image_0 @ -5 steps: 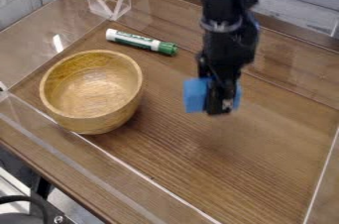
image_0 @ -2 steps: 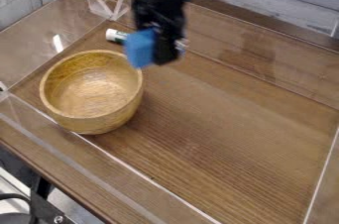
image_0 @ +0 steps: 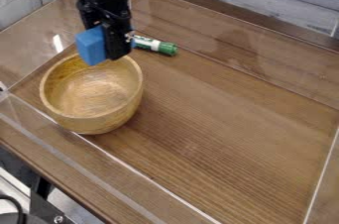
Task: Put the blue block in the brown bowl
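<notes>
My gripper (image_0: 98,46) is shut on the blue block (image_0: 90,47) and holds it in the air over the far rim of the brown bowl (image_0: 90,91). The block is bright blue and hangs at the front of the black fingers. The bowl is round, light-brown wood with a deep hollow, and it rests on the table at the left. Nothing lies inside the bowl.
A green-and-white marker (image_0: 155,45) lies just behind the bowl, partly hidden by my arm. Clear plastic walls (image_0: 199,200) fence the wooden table on all sides. A clear folded stand sits at the far left corner, mostly hidden.
My gripper has carried the blue block left and away from the middle of the table to a spot over the bowl's far rim. The bowl and the marker have stayed put.
</notes>
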Controlling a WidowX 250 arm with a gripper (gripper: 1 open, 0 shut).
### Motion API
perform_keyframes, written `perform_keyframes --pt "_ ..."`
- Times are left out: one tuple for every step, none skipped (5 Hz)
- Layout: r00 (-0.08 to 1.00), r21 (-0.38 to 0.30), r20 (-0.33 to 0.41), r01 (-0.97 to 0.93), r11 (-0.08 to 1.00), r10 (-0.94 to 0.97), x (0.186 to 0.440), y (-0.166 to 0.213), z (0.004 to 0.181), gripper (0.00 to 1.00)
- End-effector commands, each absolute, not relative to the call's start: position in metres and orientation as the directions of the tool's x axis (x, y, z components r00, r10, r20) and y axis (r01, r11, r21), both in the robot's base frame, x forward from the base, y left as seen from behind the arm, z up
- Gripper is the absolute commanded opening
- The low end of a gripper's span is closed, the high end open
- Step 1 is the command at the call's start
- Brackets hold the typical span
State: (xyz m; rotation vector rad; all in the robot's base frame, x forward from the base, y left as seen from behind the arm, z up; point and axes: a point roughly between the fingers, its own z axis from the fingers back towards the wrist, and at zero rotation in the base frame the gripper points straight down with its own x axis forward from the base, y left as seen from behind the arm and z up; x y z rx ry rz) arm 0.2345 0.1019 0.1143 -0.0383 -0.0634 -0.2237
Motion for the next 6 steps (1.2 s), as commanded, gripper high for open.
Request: perform_keyframes --pt "0.976 0.008 0.116 0.183 0.983 -0.183 0.235 0.119 0.123 0.0" --pt "0.982 0.013 0.118 0.149 0.989 -0.149 0.235 0.129 0.114 0.0" --pt "0.984 0.016 0.122 0.132 0.991 -0.132 0.236 0.132 0.107 0.0" --pt "0.985 0.018 0.126 0.117 0.993 -0.118 0.237 0.134 0.101 0.0" --pt "0.986 0.021 0.128 0.106 0.994 -0.108 0.237 0.136 0.094 0.0" --pt "0.986 0.018 0.131 0.1 0.995 -0.101 0.236 0.136 0.09 0.0"
